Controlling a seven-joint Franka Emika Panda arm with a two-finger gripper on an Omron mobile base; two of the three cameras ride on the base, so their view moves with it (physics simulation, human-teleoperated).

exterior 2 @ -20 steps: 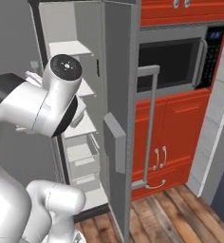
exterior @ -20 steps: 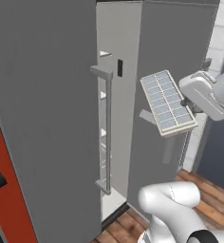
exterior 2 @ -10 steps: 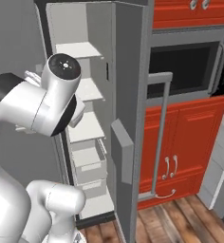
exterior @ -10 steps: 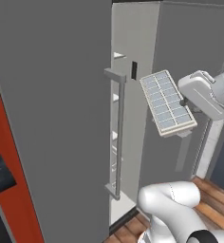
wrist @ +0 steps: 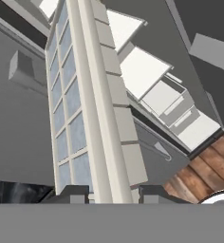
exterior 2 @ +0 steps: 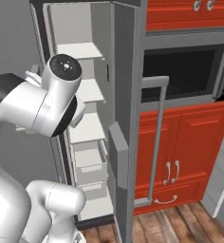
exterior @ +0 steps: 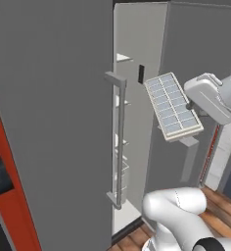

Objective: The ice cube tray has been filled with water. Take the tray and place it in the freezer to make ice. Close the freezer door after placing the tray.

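A: Reading left to right, you are facing the plain grey door (exterior: 49, 122), then the freezer (exterior 2: 83, 90) standing open, then the tray (exterior: 173, 106) up in the air beside the opening, with the gripper (wrist: 109, 193) on it.

B: Are the jaws gripping it properly?

A: They are pinching the tray's rim partway along one long side; in the hand view the tips are sitting either side of the edge. But you are carrying it steeply tilted, and the water (wrist: 69, 97) is in those cells.

B: So level it first?

A: I would say so. Be rolling the wrist flat while you are steering toward a white shelf (exterior 2: 88, 128), keeping clear of the freezer door (exterior 2: 126, 118) on the right.
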